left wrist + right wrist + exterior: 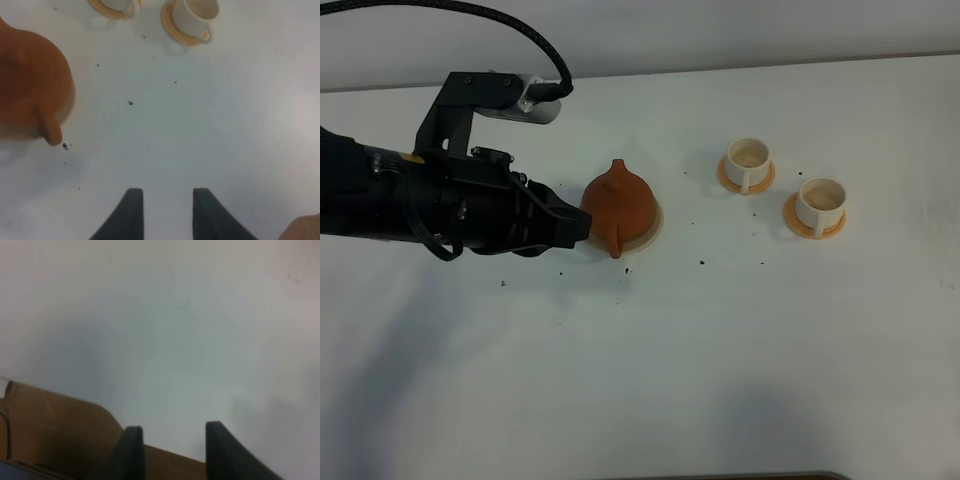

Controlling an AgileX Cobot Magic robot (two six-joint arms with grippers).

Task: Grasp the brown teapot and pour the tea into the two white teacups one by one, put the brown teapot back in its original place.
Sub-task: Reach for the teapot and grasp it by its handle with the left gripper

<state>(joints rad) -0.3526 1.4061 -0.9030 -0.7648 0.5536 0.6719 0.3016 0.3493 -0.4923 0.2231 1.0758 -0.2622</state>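
The brown teapot (618,203) stands on its pale beige coaster (650,232) left of the table's middle, with a short stub pointing toward the front edge. My left gripper (582,228) is raised just left of the pot, its tips well above the table. In the left wrist view the left gripper (167,200) is open with only bare table between the fingers, and the teapot (30,85) sits off to one side. The two white teacups (748,162) (820,201) stand on orange-tan saucers to the right, their insides pale tan. My right gripper (172,440) is open over the table's edge.
Small dark specks (703,264) are scattered on the white table around the teapot. A brown surface (55,435) shows below the table's edge in the right wrist view. The left arm's black body (420,200) stretches in from the left.
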